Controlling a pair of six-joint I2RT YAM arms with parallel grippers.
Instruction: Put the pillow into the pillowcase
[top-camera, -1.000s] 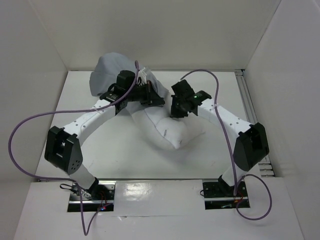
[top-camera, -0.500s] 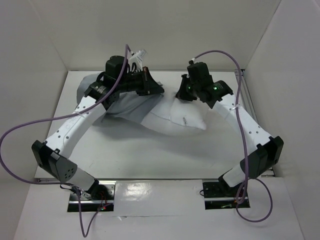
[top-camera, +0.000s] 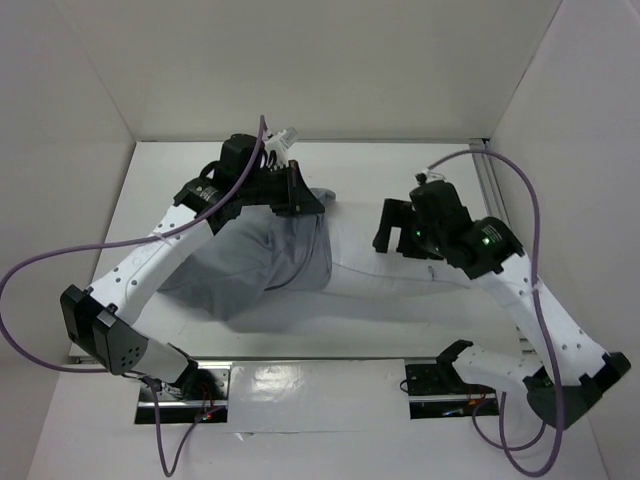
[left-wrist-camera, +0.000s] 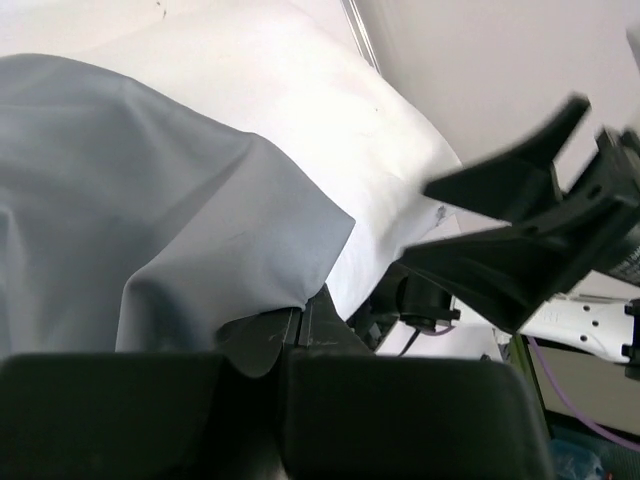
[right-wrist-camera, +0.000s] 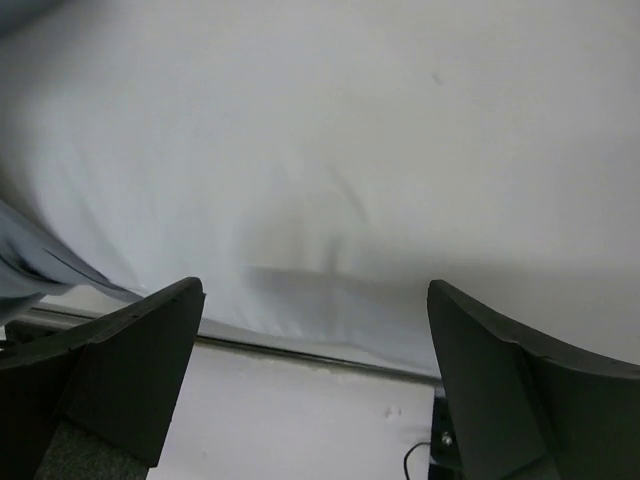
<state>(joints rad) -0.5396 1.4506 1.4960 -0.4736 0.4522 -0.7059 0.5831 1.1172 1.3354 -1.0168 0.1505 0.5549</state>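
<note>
Pillowcase (top-camera: 240, 265) covers the left half of the pillow (top-camera: 375, 277) mid-tabletop. Left gripper (top-camera: 301, 196) clamps its edge; right gripper (top-camera: 388, 226) hovers spread wide, holding nothing.

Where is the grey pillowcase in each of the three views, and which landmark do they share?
Top external: pillowcase lies centre-left.
Left wrist: pillowcase fills the left half.
Right wrist: pillowcase is only a sliver at the left edge.
Shared landmark: the white pillow, to its right in every view.
</note>
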